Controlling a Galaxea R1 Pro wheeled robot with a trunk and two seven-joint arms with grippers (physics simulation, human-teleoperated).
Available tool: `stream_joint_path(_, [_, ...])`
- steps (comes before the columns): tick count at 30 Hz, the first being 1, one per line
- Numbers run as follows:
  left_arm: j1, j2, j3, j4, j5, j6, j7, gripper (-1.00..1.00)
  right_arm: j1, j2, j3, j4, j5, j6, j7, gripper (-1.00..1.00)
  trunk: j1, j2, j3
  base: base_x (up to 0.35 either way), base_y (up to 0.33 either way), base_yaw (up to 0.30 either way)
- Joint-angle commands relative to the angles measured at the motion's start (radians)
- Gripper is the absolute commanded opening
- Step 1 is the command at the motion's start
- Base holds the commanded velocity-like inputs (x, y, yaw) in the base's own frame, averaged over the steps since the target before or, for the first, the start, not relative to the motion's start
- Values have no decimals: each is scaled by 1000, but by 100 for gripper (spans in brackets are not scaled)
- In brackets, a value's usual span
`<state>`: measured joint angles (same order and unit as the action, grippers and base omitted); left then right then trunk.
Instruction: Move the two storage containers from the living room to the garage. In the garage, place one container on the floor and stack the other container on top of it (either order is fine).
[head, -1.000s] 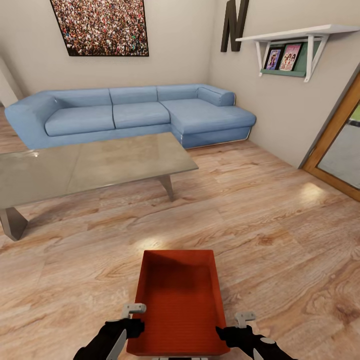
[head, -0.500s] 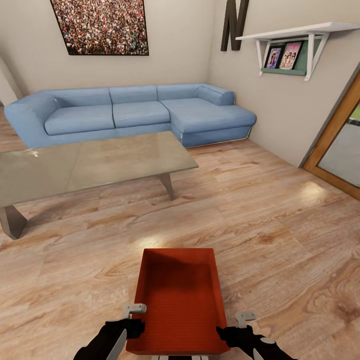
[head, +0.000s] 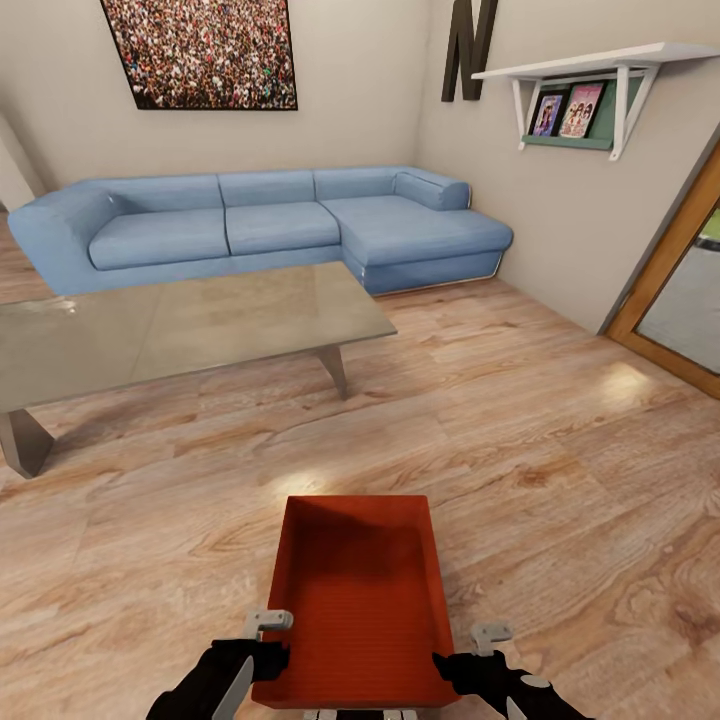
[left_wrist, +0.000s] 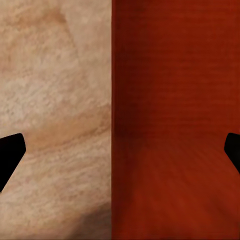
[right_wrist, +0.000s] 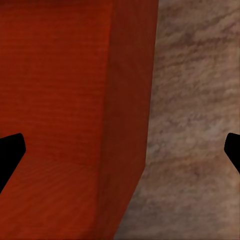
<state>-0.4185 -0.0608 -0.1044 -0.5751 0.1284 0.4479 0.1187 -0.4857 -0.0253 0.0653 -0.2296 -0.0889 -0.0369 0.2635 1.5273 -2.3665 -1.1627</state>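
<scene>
The bin (head: 355, 600) has crept a shade up the view over the last second, and sofa (head: 260, 225) and glass table (head: 180, 330) have shifted with it. So it looks like a slight body or camera movement, not a lift. The left tool (head: 262, 640) and right tool (head: 470, 655) each straddle a long wall, one finger (left_wrist: 10, 155) outside and the other inside, spread wide in the wrist views; whether they pinch, I cannot tell. We're in the living room, garage still ahead.
</scene>
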Motion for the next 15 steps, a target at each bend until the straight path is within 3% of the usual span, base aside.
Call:
stream_joint_path(1, [0,1,-5,-2,11,5,9,100,-1,-1,7,1,-9,-3,2,100,4,-8,-4,0,0,0])
stream_joint_path(15, [0,-1,-5,-2,11,5,9,100,-1,-1,7,1,-9,-4,2,100,11,-22,-10,0,0,0])
